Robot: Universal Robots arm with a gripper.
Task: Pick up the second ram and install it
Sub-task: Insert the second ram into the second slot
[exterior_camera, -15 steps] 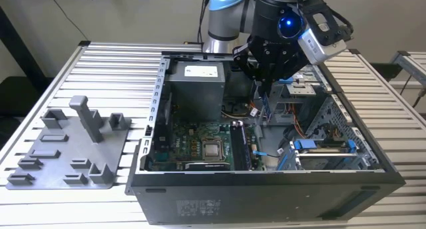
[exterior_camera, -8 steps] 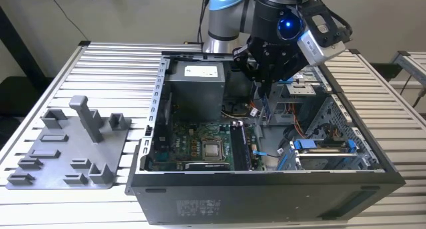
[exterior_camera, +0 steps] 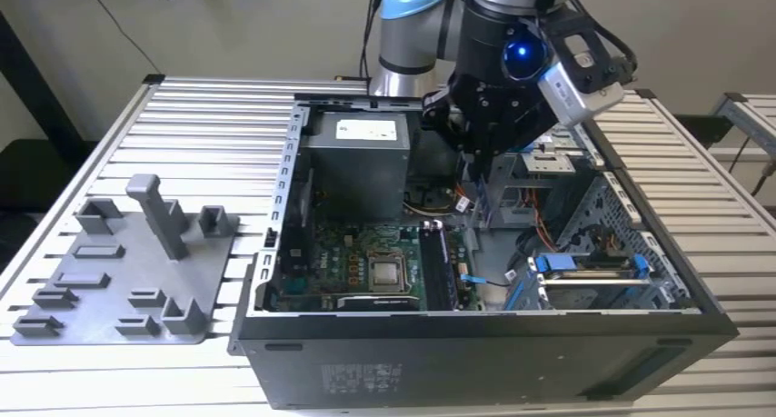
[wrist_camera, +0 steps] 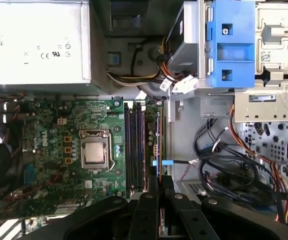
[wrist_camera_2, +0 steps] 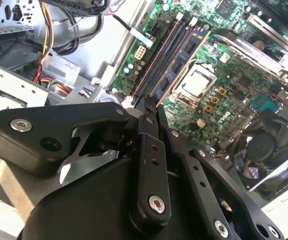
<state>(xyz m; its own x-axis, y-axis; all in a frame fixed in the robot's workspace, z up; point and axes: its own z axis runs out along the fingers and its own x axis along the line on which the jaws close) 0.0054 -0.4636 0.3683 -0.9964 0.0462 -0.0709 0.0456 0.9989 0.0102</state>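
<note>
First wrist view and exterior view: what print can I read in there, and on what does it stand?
Nothing reads as words.
On the power supply: a pale label with small certification symbols; its wording is too small to read.
On the motherboard: white markings, too small to read.
On the case front: a faint block of print, blurred.

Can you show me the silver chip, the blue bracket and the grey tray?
Silver chip (wrist_camera: 93,152): first wrist view, middle of its lid.
Blue bracket (wrist_camera: 231,52): first wrist view, its front face.
Grey tray (exterior_camera: 127,272): exterior view, bare base.
</note>
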